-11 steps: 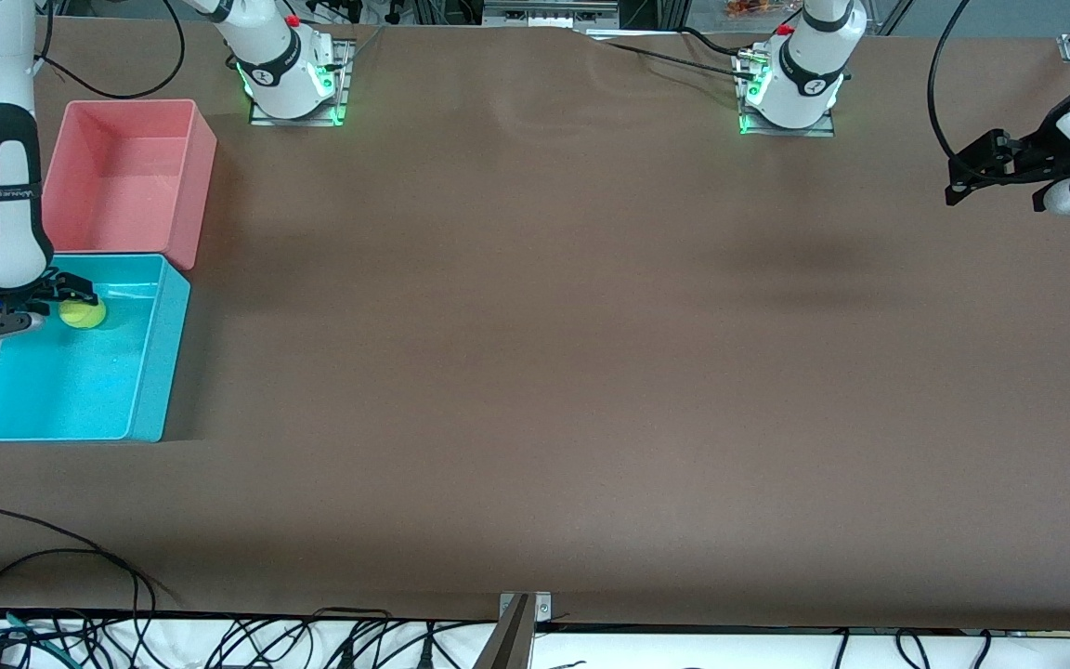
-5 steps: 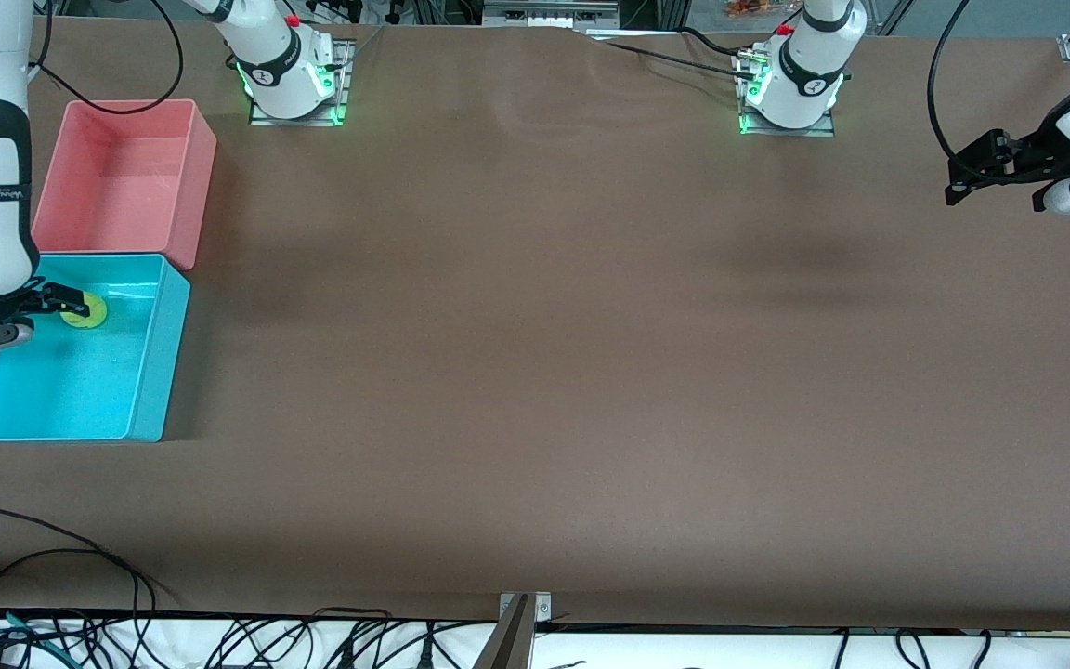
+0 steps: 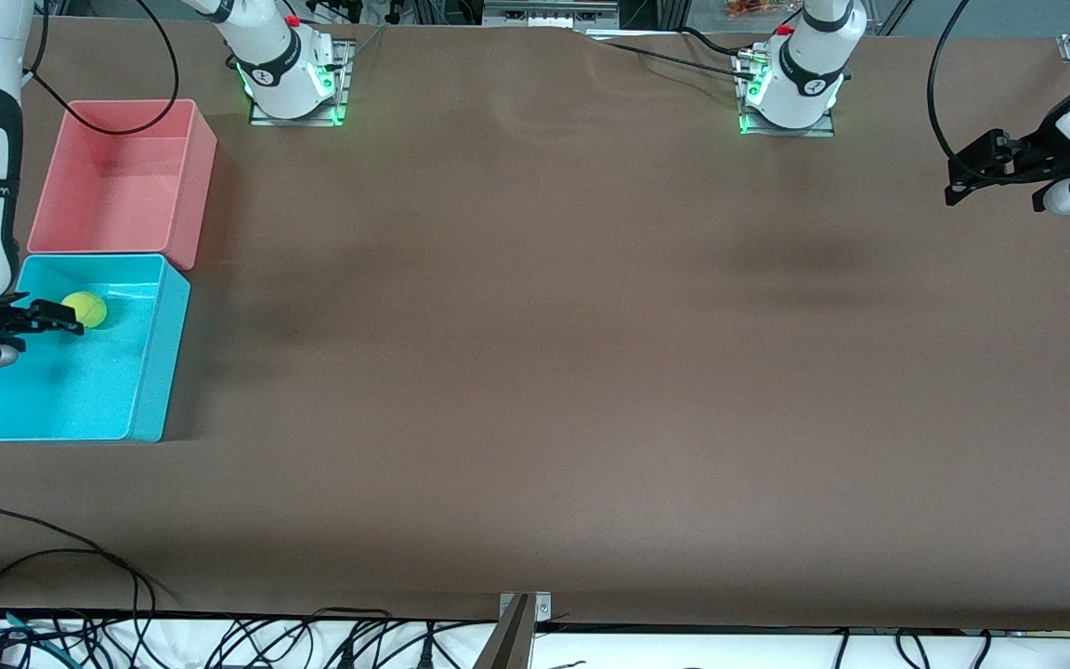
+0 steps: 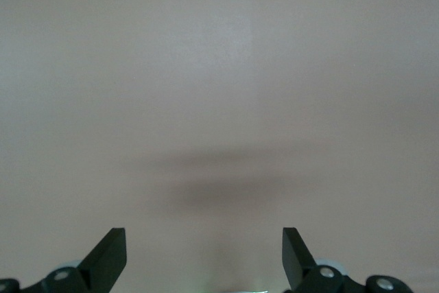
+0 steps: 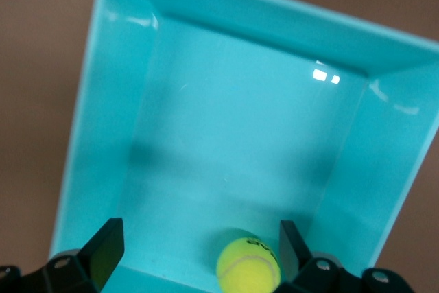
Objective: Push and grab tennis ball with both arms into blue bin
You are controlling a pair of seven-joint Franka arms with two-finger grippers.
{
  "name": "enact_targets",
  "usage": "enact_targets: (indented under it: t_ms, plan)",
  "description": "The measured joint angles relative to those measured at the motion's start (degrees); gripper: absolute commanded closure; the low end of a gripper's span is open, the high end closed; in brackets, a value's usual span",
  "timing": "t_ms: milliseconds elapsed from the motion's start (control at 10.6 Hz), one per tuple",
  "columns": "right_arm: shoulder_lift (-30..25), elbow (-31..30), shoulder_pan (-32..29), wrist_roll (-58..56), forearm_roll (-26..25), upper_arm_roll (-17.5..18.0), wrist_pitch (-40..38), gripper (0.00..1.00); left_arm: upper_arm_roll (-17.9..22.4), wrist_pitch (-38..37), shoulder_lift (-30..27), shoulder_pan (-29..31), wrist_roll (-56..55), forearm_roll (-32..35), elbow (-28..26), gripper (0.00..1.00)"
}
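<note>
Release looks done: I see the small fuzzy yellow-green tennis ball (image 3: 84,308) lying free inside the cyan-blue plastic bin (image 3: 152,372), by its wall next to the pink plastic bin (image 3: 196,186). My right hand (image 3: 29,321) hangs spread over the blue bin; next it should lift clear. My left hand (image 4: 204,255), spread too, waits over bare brown bench (image 3: 544,372).

The tennis ball (image 3: 84,308) (image 5: 248,264) lay in the blue bin (image 3: 150,372) (image 5: 110,121), close to the wall that faced the robots' bases. That bin sat on the surface (image 3: 535,372) at the right arm's end, touching the pink bin (image 3: 196,177), which stood farther from the front camera. The right gripper (image 3: 29,321) hung over the blue bin just beside the ball, fingers (image 5: 106,248) apart. The left gripper (image 3: 972,177), fingers (image 4: 110,255) spread, was over bare surface at the left arm's end, well apart from both bins.
</note>
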Motion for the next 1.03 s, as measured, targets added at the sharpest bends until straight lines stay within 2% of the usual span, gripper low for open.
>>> enact_targets:
  t_ms: [376,752,1034]
  plan:
    - [-0.2,7.6,5.4,9.9,0.0,-0.1,-5.2,0.0,0.0,0.0,0.0,-0.1,0.0,0.0,0.0,0.0]
    - [-0.3,15.0,6.1,13.6,-0.8,-0.3,-12.4,0.0,0.0,0.0,0.0,-0.1,0.0,0.0,0.0,0.0]
    - [-0.6,19.8,8.8,22.4,-1.4,-0.4,-18.2,0.0,0.0,0.0,0.0,-0.2,0.0,0.0,0.0,0.0]
